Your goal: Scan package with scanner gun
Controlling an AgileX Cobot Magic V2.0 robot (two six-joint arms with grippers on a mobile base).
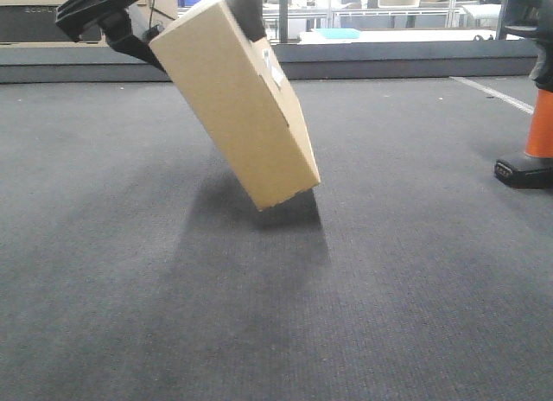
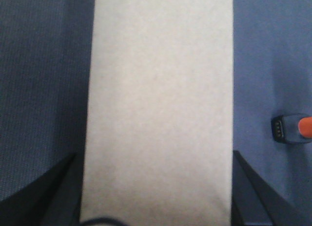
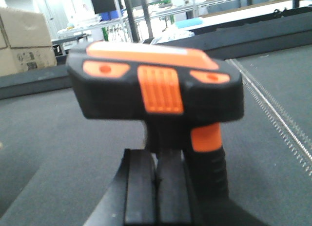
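- The package is being clamped by the left end effector, with one finger being pressed against each long side at the upper end.
- The package is being held tilted over the worktop. Whether its lower corner is touching the surface cannot be told.
- A small white label is being presented on the narrow face turned toward the scanner gun's side.
- The fingers of the right end effector are being held together, empty, just in front of the handle of the scanner gun. Contact with the handle cannot be told.
- In the front view, the scanner gun is being seen upright on its flat foot on the worktop, well apart from the package.
- Progress is being judged as early: the package is lifted, while taking up the scanner gun, aiming it at the label and scanning are not yet done.
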